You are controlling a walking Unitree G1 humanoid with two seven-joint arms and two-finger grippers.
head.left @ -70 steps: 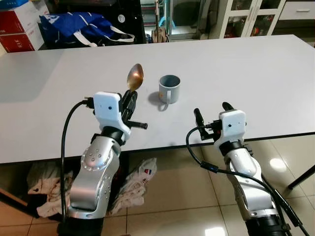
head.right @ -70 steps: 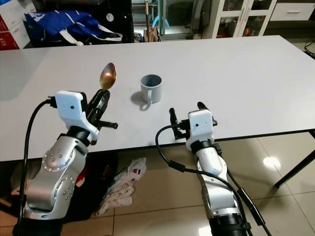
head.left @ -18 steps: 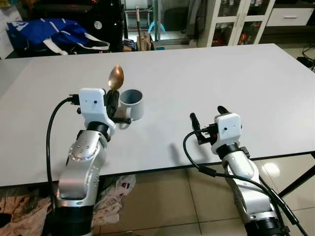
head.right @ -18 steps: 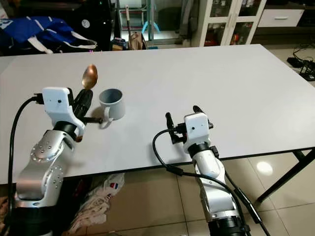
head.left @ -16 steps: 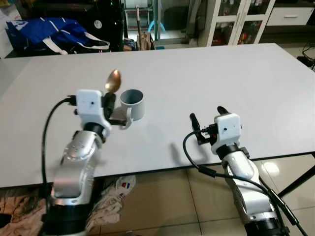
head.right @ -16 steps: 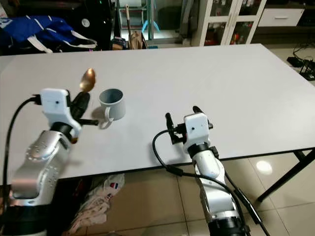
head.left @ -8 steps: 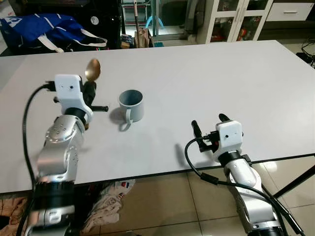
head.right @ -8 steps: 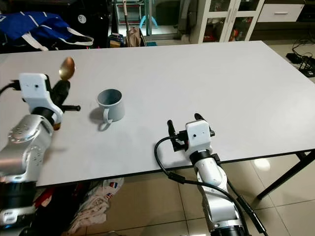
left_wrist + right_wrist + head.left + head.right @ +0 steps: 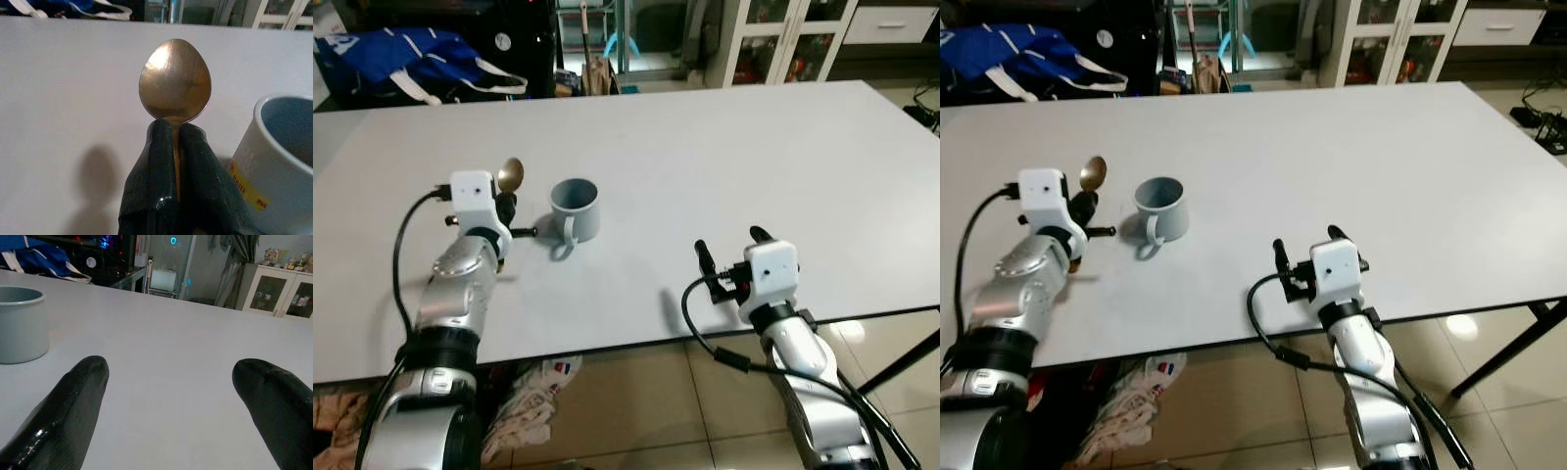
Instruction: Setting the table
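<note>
You've got a brushed, coppery metal spoon [image 9: 175, 83] pinched in the left gripper [image 9: 177, 147], whose fingers [image 9: 159, 166] look black and shiny. The mug [image 9: 576, 208] left of the table's middle looks like smooth, slightly shiny grey-blue ceramic. The table [image 9: 724, 147] is smooth matt white laminate.

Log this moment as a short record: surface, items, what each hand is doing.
surface: white table
mug: grey-blue mug, upright, handle toward the robot
spoon: gold spoon, bowl up, beside the mug, on its left
left hand: shut on the spoon's handle, over the table
right hand: open, holding nothing, near the table's front edge
</note>
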